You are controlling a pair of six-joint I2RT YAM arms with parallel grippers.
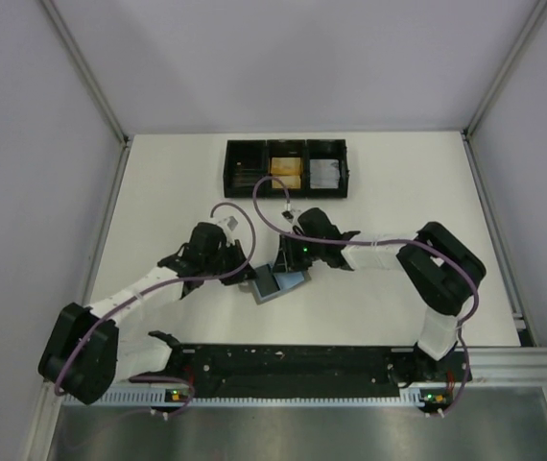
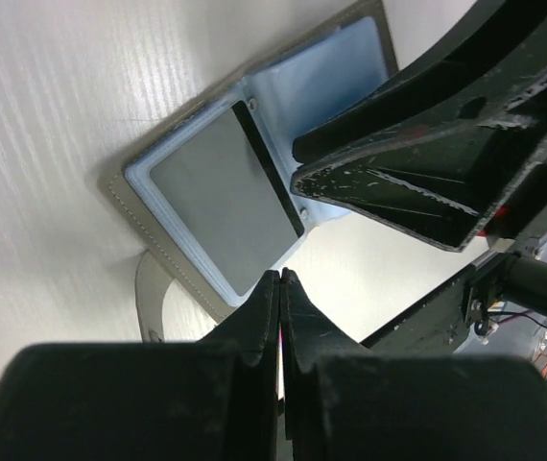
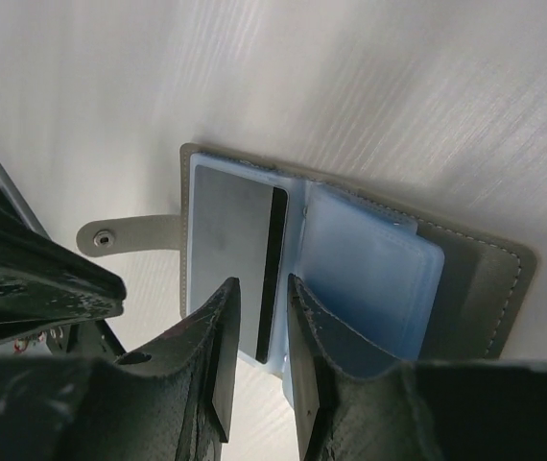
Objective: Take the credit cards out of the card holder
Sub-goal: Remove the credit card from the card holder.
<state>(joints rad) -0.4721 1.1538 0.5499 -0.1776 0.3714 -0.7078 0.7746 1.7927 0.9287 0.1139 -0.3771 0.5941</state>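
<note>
While the left gripper [image 2: 280, 288], shut on nothing, sits at the 9 o'clock edge of the open card holder [image 1: 270, 285], the right gripper [image 3: 259, 355] is nearer. Its jaws, slightly apart, frame the striped edge of the pocketed credit card [image 3: 227, 230], whose long axis runs 12 to 6 from it.

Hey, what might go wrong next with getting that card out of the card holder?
The right pincer hangs over the card, at its striped edge beside the blue sleeve; it may pinch both. The left pincer is shut beside the card holder, not clearly pinning it, so it might drag along.
</note>
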